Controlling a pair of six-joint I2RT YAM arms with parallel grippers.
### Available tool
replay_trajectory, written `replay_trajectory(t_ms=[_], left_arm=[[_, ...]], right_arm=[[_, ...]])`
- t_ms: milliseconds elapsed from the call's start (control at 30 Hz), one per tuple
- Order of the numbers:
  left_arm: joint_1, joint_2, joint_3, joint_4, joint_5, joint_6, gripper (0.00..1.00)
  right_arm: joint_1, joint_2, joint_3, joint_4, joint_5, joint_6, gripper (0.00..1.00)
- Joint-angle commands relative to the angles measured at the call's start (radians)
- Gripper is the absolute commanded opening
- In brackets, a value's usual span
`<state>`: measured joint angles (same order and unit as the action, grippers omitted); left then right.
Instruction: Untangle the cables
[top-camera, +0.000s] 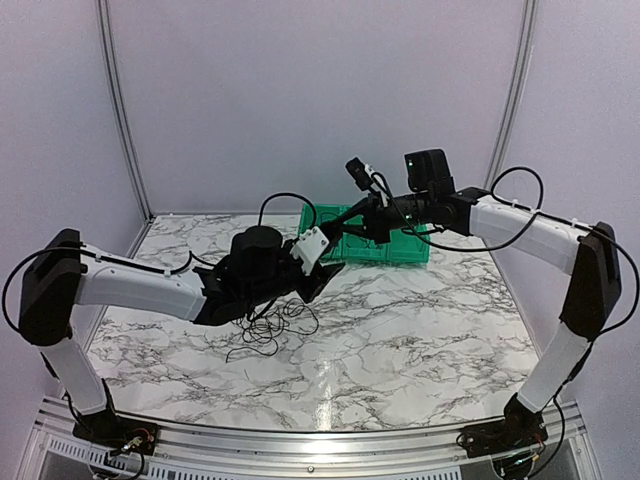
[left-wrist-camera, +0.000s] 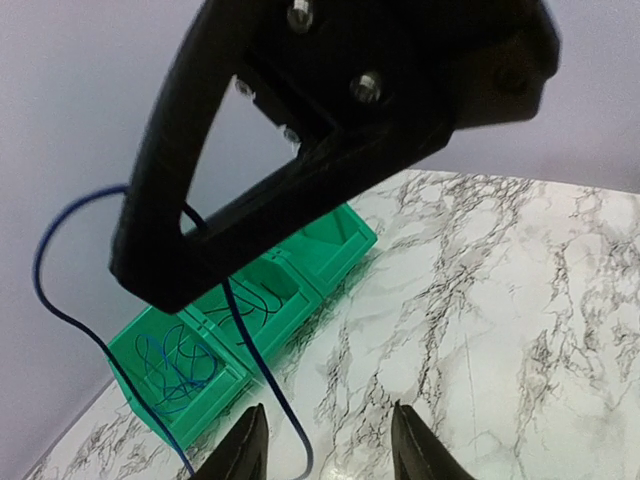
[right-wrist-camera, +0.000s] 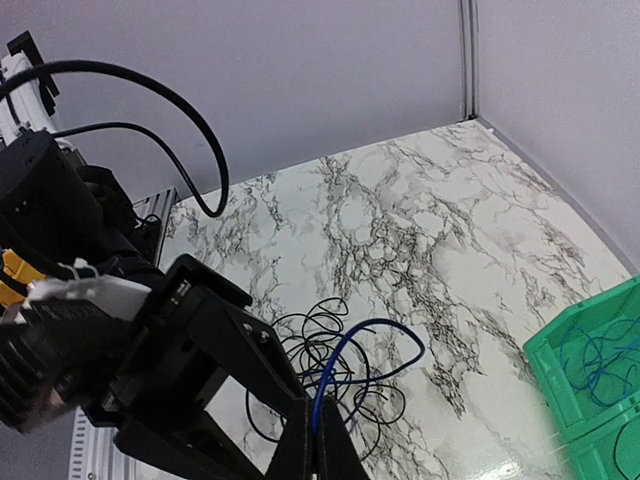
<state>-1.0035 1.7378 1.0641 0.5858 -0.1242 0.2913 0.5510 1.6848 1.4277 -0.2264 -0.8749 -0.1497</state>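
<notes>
While the right tool (right-wrist-camera: 318, 445) is clenched on a dark-blue cable (right-wrist-camera: 372, 322), that cable arcs up from its fingertips and curls back down over the black tangle (right-wrist-camera: 340, 375) lying on the marble worktop (right-wrist-camera: 420, 220). The left tool (left-wrist-camera: 325, 440) is released, fingers apart. The dark-blue cable drops between them, close to the left-hand finger (left-wrist-camera: 248, 450) in its wrist view; can't tell if it touches. Both tools are raised and near each other mid-worktop, just in front of the green three-compartment bin (left-wrist-camera: 330, 250). The bin's end compartment holds more blue cable (left-wrist-camera: 172, 368), the middle one a black cable (left-wrist-camera: 250, 305). In the top view, the black tangle sits below the left arm's wrist, apart from the bin.
</notes>
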Motion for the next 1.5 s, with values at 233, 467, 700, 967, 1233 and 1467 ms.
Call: replay_trajectory(t_ms=[233, 467, 700, 967, 1233, 1467], left_arm=[[-0.002, 0.193, 0.02, 0.221, -0.196, 0.235, 0.23], [-0.001, 0.25, -0.033, 0.281, -0.19, 0.182, 0.15], [-0.004, 0.25, -0.137, 0.322, -0.186, 0.105, 0.1], [-0.006, 0.235, -0.231, 0.343, -0.196, 0.046, 0.09], [-0.01, 0.217, -0.303, 0.369, -0.209, 0.0, 0.08], [-0.023, 0.153, -0.36, 0.38, -0.21, -0.021, 0.09]], right_arm=[[-0.006, -0.065, 0.014, 0.056, -0.204, 0.107, 0.0], [-0.014, -0.091, 0.068, -0.026, -0.219, 0.057, 0.0], [-0.028, -0.092, 0.081, -0.058, -0.215, 0.028, 0.0], [-0.03, -0.093, 0.102, -0.088, -0.22, 0.007, 0.0], [-0.034, -0.102, 0.107, -0.102, -0.213, -0.008, 0.0], [-0.043, -0.106, 0.093, -0.087, -0.192, -0.011, 0.0]])
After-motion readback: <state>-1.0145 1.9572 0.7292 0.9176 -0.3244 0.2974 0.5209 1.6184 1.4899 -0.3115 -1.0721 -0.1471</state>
